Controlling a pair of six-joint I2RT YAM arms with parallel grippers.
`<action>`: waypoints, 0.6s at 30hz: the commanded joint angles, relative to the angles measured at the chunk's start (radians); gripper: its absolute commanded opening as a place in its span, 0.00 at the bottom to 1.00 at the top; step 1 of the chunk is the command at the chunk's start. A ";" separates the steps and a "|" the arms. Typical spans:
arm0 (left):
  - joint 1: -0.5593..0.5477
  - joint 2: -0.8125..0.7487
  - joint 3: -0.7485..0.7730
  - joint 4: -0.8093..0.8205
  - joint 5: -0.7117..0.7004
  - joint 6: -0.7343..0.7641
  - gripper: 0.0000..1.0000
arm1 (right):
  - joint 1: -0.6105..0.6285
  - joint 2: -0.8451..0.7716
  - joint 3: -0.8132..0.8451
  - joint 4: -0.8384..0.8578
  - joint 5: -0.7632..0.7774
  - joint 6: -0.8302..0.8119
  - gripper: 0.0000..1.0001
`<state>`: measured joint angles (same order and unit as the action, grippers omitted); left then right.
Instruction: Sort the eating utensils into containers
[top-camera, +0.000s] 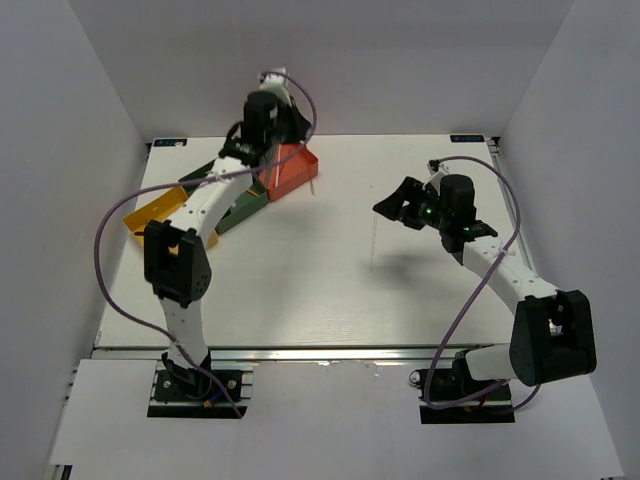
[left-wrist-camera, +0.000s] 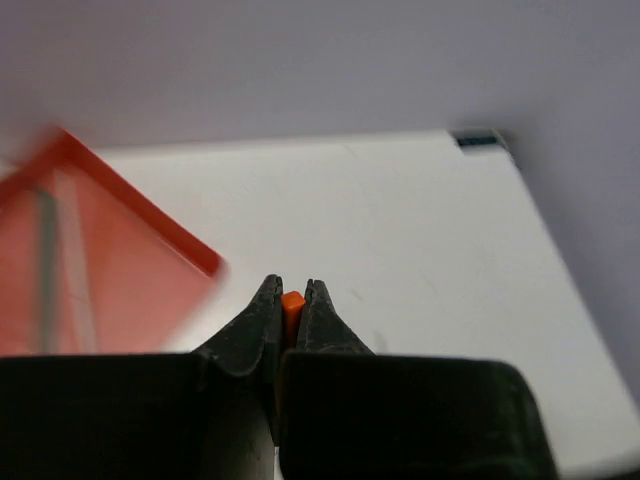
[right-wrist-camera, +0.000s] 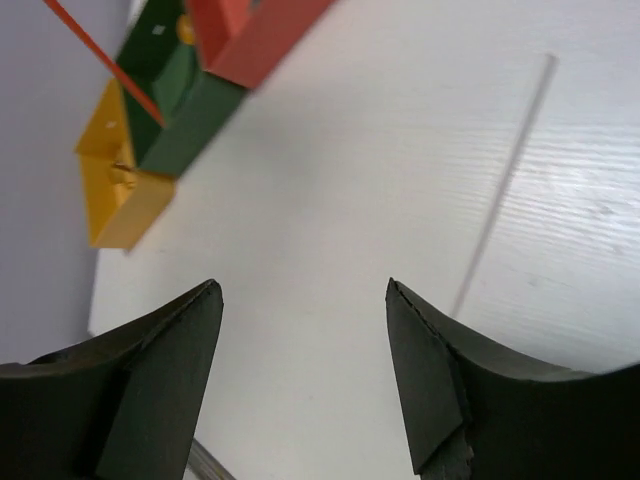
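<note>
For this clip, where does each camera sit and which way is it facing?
Top: above and behind, looking down on the table; left arm, right arm show.
Left wrist: faces the far right corner, red box left; left gripper shut on a red chopstick.
Right wrist: looks leftward at a silver chopstick and the green box; open right gripper shows.
Shared: all three see the red box.

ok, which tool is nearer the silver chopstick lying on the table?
Right. The right tool hangs open close beside the silver chopstick; the left tool is far off, over by the red box.
</note>
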<state>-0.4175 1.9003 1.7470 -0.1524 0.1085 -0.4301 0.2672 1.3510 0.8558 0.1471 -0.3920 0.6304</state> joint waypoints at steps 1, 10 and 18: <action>0.074 0.132 0.289 -0.222 -0.220 0.311 0.00 | -0.009 -0.015 0.049 -0.180 0.123 -0.098 0.72; 0.091 0.399 0.504 0.002 -0.314 0.593 0.00 | -0.016 -0.049 -0.009 -0.199 0.105 -0.184 0.75; 0.098 0.467 0.463 0.070 -0.302 0.633 0.21 | -0.013 -0.003 0.040 -0.218 0.166 -0.192 0.89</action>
<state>-0.3229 2.3779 2.1780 -0.1326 -0.1776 0.1623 0.2535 1.3331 0.8536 -0.0631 -0.2554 0.4587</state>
